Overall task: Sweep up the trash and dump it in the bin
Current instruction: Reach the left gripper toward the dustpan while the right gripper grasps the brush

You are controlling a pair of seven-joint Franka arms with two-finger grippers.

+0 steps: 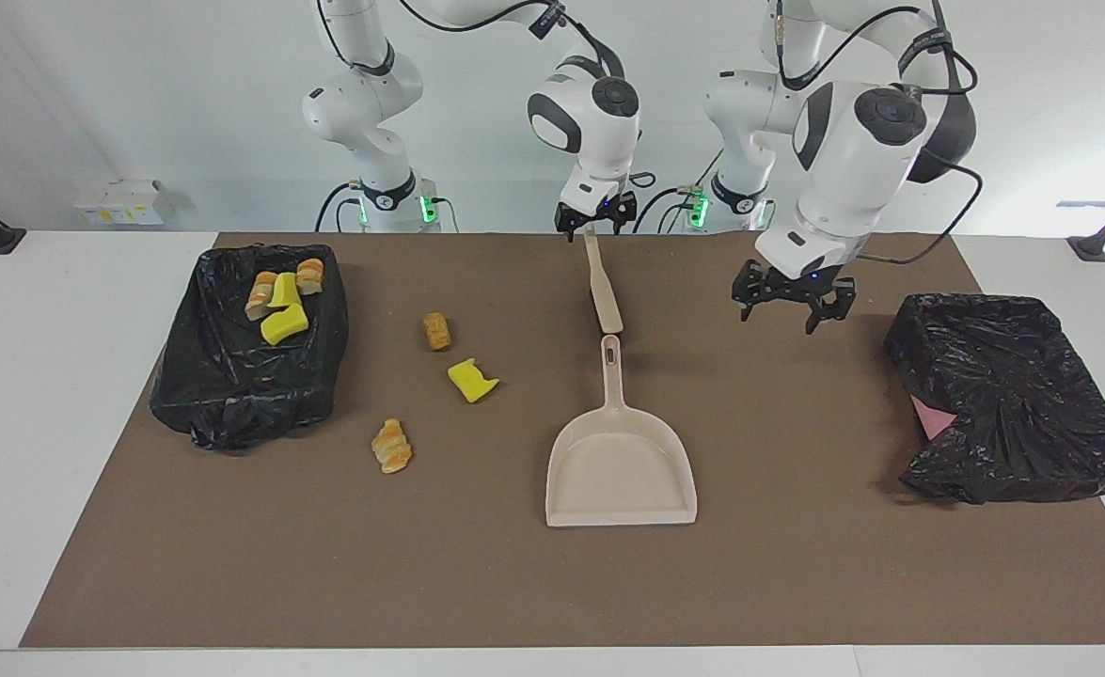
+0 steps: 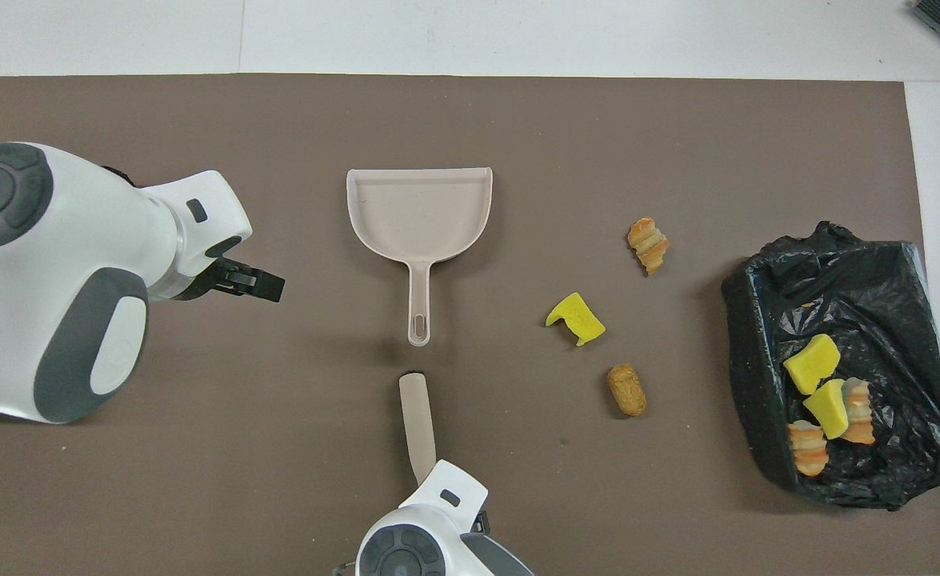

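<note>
Black liner hides most of the bin (image 1: 1013, 395) at the left arm's end of the mat (image 1: 797, 583); you can see only a pink scrap (image 1: 930, 417) in it. The other bin (image 1: 246, 343) holds four trash bits (image 1: 281, 293); three more (image 1: 465, 380) lie on the mat beside it. Both the left gripper (image 1: 794, 303) and the right gripper (image 1: 594, 218) hang with jaws apart, the right perhaps touching a beige stick (image 1: 601, 287) near the dustpan (image 1: 620, 461).

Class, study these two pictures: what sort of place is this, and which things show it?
Probably a robotics lab: two white arms at a bare table with a brown mat, a staged dustpan and foam trash.
</note>
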